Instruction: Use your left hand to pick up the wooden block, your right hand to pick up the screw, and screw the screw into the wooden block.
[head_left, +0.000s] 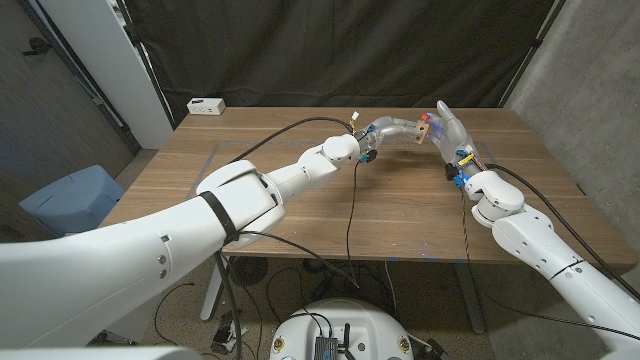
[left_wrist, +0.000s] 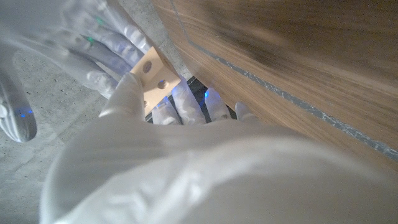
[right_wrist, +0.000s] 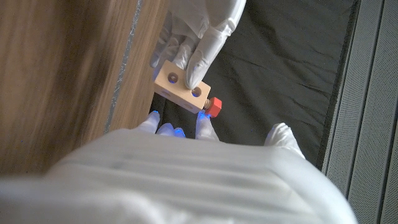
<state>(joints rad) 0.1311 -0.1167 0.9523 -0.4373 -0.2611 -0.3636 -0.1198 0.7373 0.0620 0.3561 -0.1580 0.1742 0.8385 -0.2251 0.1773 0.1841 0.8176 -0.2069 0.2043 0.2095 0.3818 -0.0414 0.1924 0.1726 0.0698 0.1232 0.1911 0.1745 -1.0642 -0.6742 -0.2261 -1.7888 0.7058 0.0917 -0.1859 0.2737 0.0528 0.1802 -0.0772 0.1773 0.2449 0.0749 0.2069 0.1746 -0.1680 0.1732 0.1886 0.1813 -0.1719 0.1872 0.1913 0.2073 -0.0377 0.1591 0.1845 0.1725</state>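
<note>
Hands meet over the far middle of the table, raised off the wood. Left hand (head_left: 395, 131) holds the wooden block (head_left: 424, 129); in the right wrist view its fingers (right_wrist: 200, 53) wrap the block (right_wrist: 180, 88) w/ one fingertip pressed on the holed face between two round holes, and the left wrist view shows the thumb side under the block (left_wrist: 151, 73), two holes visible there too. Right hand (head_left: 449, 128) is up against the block's other side, fingers reaching up; in the right wrist view its fingertips (right_wrist: 165, 129) sit just under the block, and the screw (right_wrist: 213, 107), red-headed, sticks out at the block's end corner, touching it, right beside one fingertip. Not pinched by the right hand's fingertips, that hand is open, its fingers partly hidden behind the back of the hand. In the left wrist view the right hand (left_wrist: 102, 43) shows blurred just beyond the block, fingers close together. Both arms come in from the near corners, black cables running along them. Table (head_left: 300, 215) is brown wood w/ a pale line along one part. Small white box (head_left: 206, 105) sits at the far left corner, well apart from the hands. Blue chair (head_left: 70, 200) stands off the left side; dark curtain behind
</note>
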